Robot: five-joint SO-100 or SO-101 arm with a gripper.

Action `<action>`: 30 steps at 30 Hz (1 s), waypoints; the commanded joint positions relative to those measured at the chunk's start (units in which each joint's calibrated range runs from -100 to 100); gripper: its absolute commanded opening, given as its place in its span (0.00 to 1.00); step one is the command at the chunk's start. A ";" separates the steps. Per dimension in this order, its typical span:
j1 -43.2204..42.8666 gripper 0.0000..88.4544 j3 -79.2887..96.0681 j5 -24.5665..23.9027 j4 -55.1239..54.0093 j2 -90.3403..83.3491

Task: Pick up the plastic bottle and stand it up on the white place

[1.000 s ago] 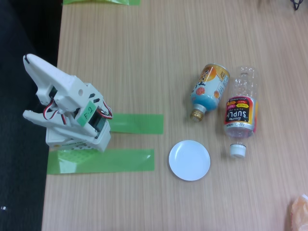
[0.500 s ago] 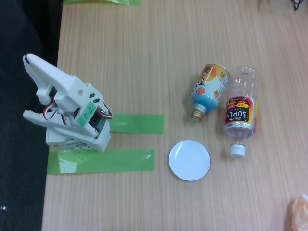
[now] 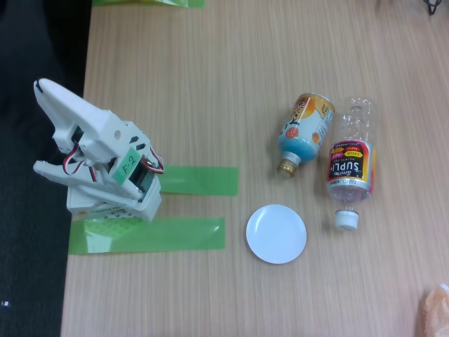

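Pale wood-grain bench runs across the fixed view from above, with a dark floor along its left edge. Nearest the bottom of the frame, an orange crinkled bag pokes in at the lower right corner. Just above that level lies the white place, a small round plate flat on the bench with nothing on it. To its left, a long green tape strip runs inward from the bench edge — a second, shorter green strip sits a little higher.

On those strips stands the white robot arm, folded back on itself over its base at the bench's left edge, a green tag on its side. Its gripper points up and to the left, well apart from every object; whether its jaws are parted or together cannot be told from this angle.

Right of the plate lies the plastic bottle — clear, on its side, its white cap toward the bottom of the frame and just right of the plate, not touching it. Its red, yellow and black label faces up. Just beside it on the left lies an orange-and-blue can, also on its side, neck toward the plate. At the far top edge, another green tape piece shows.
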 commanded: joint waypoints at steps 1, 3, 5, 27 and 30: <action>-0.33 0.02 0.27 -0.18 -1.44 0.00; -0.33 0.02 0.27 -0.18 -1.44 -0.09; -0.33 0.01 0.27 -0.23 -1.44 -0.09; -7.51 0.35 -43.82 1.60 114.53 4.53; -12.55 0.37 -55.59 1.66 126.63 12.76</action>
